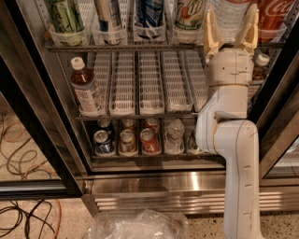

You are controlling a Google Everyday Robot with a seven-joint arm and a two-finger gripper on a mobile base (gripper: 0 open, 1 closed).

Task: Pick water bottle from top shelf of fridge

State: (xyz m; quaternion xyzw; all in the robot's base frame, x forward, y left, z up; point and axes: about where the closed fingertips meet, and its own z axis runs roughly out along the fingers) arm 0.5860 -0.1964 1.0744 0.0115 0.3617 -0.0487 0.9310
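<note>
The water bottle (230, 18), clear and ribbed, stands second from the right on the top shelf (126, 47) of the fridge (154, 184); its cap is out of view above. My gripper (231, 9) reaches up from the white arm (229, 135) into that lane. Its two cream fingers (212, 28) stand apart, one on each side of the bottle's lower body. I cannot tell whether they touch it. Other drink bottles and cans sit in clear cups along the shelf to the left.
A red Coca-Cola bottle (275, 14) is right of the water bottle. Below are white slotted trays (152, 81), a brown tea bottle (86, 91), cans (126, 140) and a small clear bottle (174, 135). Black door frames (32, 116) flank the opening. Cables (23, 214) and a plastic bag (138, 226) lie on the floor.
</note>
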